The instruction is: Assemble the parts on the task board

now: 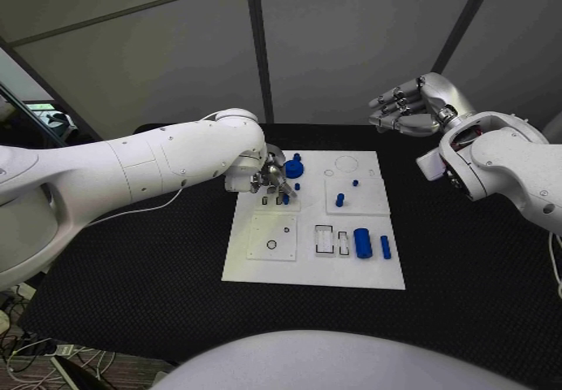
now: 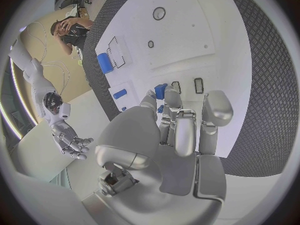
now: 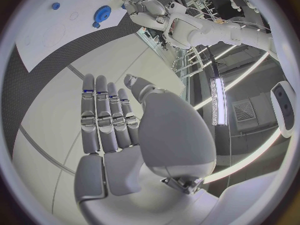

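Observation:
The white task board (image 1: 307,268) lies in the middle of the black table. My left hand (image 1: 272,175) hovers low over the board's far left corner, and its fingertips pinch a small blue part (image 2: 160,91), seen between the fingers as the same small blue part (image 1: 285,197). A round blue part (image 1: 294,168) stands just beyond the hand. Two blue pegs (image 1: 339,199) stand in the far right panel. A thick blue cylinder (image 1: 363,243) and a thin blue one (image 1: 386,247) lie near the board's right edge. My right hand (image 1: 410,106) is raised beyond the table's far right, with fingers straight and nothing in it.
Two empty rectangular slots (image 1: 331,240) sit left of the thick cylinder, and a small ring hole (image 1: 272,244) marks the near left panel. Black table mat (image 1: 469,268) surrounds the board. My right forearm (image 1: 503,171) hangs over the table's right side.

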Robot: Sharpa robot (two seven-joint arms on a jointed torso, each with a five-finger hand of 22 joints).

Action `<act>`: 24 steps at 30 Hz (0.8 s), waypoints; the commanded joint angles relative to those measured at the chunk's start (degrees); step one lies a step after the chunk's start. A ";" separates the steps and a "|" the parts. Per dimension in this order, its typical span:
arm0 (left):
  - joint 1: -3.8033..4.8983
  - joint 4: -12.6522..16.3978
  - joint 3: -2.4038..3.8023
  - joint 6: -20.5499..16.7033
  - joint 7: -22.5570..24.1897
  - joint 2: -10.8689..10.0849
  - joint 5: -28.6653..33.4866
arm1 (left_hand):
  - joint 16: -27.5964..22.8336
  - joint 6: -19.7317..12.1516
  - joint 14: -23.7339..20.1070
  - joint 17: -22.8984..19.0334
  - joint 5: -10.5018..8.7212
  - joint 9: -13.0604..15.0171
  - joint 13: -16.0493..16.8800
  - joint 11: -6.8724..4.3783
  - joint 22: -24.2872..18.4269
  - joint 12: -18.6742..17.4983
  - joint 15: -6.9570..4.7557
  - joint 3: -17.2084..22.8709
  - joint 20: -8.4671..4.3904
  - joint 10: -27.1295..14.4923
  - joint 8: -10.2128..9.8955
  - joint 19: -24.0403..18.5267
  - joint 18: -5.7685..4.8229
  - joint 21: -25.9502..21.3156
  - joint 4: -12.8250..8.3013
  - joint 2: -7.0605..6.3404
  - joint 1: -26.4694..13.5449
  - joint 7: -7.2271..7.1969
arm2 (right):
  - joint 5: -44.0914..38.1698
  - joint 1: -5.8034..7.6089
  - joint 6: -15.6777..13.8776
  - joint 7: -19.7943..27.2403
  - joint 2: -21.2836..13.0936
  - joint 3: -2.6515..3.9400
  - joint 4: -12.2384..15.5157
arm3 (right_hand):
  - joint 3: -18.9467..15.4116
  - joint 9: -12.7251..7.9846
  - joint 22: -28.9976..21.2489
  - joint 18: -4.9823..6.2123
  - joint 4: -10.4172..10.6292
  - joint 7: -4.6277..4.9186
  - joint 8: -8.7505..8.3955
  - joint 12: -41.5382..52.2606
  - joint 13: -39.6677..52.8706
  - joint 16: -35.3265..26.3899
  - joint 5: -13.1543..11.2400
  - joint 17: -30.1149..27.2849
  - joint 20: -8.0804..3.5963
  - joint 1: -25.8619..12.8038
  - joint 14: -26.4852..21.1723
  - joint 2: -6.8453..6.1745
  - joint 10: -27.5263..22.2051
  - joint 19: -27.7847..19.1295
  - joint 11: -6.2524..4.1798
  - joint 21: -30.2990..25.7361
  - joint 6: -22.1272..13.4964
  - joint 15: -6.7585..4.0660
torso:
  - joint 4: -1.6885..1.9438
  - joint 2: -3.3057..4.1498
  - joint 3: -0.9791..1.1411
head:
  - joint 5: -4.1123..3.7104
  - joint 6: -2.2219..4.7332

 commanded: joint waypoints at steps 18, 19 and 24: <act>-0.01 1.70 0.03 -2.12 -0.33 -1.21 0.83 | -0.02 -0.09 3.26 7.14 0.10 2.98 0.11 -1.29 0.43 -1.19 -1.36 8.87 -0.95 0.12 1.63 -0.19 0.69 0.49 -4.97 0.72 4.60 -0.98 | -0.20 0.12 1.50 -0.35 0.28 0.04 -0.59 | -0.09 -0.07 -0.25 0.15 -0.17 0.46 -0.19 -0.52 -0.03 -0.41 0.63 -0.33 -0.04 -0.08 -0.04 0.28 -0.04 0.35 0.51 -0.63 -0.16 0.27 | 0.04 -0.01 0.02 | 0.07 -0.27; -0.01 1.93 0.03 -2.74 -0.29 -1.43 1.16 | 0.02 -0.39 3.30 7.23 0.14 3.51 0.09 -1.38 0.50 -1.41 -1.34 10.87 -1.02 0.23 1.94 -0.16 0.66 0.56 -5.74 0.47 4.81 -0.92 | -0.20 0.12 1.56 -0.39 0.28 0.04 -0.62 | -0.09 -0.07 -0.25 0.15 -0.17 0.46 -0.19 -0.52 -0.03 -0.41 0.63 -0.33 -0.04 -0.08 -0.04 0.28 -0.04 0.35 0.51 -0.63 -0.16 0.27 | 0.07 0.00 0.01 | 0.03 -0.28; -0.01 3.37 0.03 -6.42 -0.06 -2.75 2.78 | 0.26 -1.43 3.49 7.71 0.19 5.84 0.97 -1.42 1.07 -1.29 -1.22 20.98 -0.88 1.31 3.51 0.16 0.43 1.27 -8.08 -2.18 2.61 -0.94 | -0.20 0.11 1.89 -0.56 0.28 0.04 -0.82 | -0.12 -0.08 -0.32 0.14 -0.15 0.48 -0.21 -0.60 -0.03 -0.43 0.66 -0.42 -0.01 -0.15 -0.09 0.27 -0.10 0.35 0.54 -0.73 -0.21 0.30 | 0.10 -0.05 0.05 | 0.07 -0.38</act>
